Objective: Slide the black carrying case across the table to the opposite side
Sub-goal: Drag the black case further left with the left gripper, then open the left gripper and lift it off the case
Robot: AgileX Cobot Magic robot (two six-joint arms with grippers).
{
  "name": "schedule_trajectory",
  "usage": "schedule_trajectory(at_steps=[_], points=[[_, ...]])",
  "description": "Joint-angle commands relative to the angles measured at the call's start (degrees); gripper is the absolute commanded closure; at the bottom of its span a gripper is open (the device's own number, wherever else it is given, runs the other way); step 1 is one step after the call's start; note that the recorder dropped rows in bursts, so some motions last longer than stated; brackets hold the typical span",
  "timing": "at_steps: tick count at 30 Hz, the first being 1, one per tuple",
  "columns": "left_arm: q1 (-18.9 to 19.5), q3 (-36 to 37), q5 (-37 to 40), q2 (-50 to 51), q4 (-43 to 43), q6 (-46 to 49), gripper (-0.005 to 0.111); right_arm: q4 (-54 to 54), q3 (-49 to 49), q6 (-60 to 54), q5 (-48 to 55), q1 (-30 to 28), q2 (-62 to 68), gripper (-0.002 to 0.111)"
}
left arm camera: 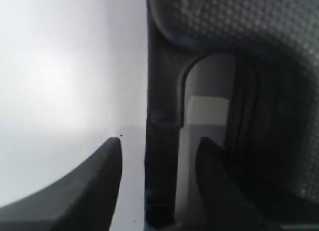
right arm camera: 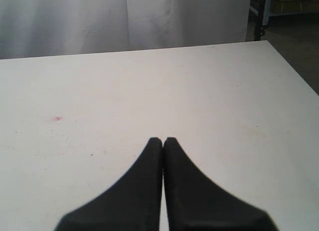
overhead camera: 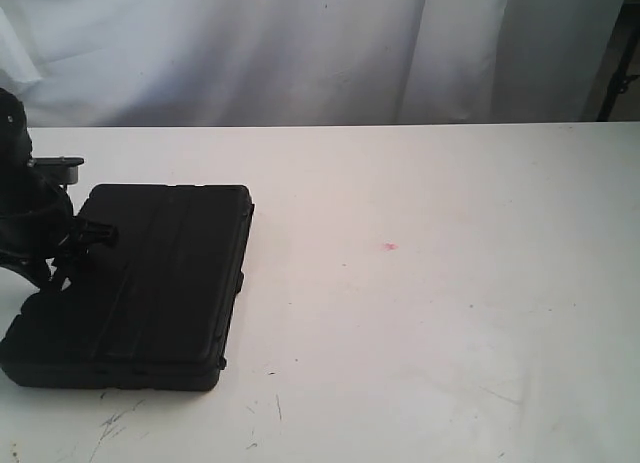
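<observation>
The case [overhead camera: 150,283] lies flat at the near left of the table [overhead camera: 430,313]. It is a shallow rectangle of matte black moulded plastic with rounded corners and raised ribs running the length of its lid. Close up, the lid shows a fine dotted grain. The handle slot [left arm camera: 207,106], a round-ended cut-out, runs along its left edge.

The left gripper [left arm camera: 160,143] stands at that edge with its fingers spread. One dark, tapered finger [left arm camera: 107,183] is over the bare tabletop outside the case and the other is down in the slot, so the handle bar sits between them. Thin strips of light show on both sides of the bar, so they seem not to be pinching it, though the view is too dim to be sure.

The tabletop is smooth and white, with dark scuff marks [overhead camera: 115,423] near the front and a small red spot [overhead camera: 390,247] to the right of the case.

Over the bare right side, the right gripper [right arm camera: 163,140] has its two curved black fingers pressed together, with nothing between them. Creased white cloth [overhead camera: 300,43] hangs behind the far edge.
</observation>
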Motion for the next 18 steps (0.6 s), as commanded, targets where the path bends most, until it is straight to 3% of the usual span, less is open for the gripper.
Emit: schedule_trajectory(at_steps=[1,8,9,10,12,13,18], points=[[-0.1,0.3,-1.0,-2.9,-1.1,-0.6,0.056,-0.6,0.2,0.1,-0.2,0.1,-0.2,0.108],[-0.1,0.3,-2.6,-11.0,-1.3,-1.8,0.058,-0.6,0.2,0.1,-0.2,0.1,-0.2,0.108],[-0.1,0.3,-2.6,-12.2,-1.7,-2.0,0.062,-0.6,0.2,0.1,-0.2,0.1,-0.2,0.108],[-0.1,0.3,-2.4,-14.6,-3.3,-1.9,0.08,-0.6,0.2,0.1,-0.2,0.1,-0.2,0.108],[-0.1,0.4,-1.9,-17.5,-5.5,-0.6,0.102,-0.6,0.2,0.1,-0.2,0.1,-0.2,0.108],[-0.1,0.6,-1.9,-18.8,-6.3,0.3,0.107,-0.6,0.2,0.1,-0.2,0.1,-0.2,0.108],[-1.0,6.1,-6.6,-30.9,-7.8,0.8,0.107,-0.6,0.2,0.1,-0.2,0.1,-0.2,0.108]])
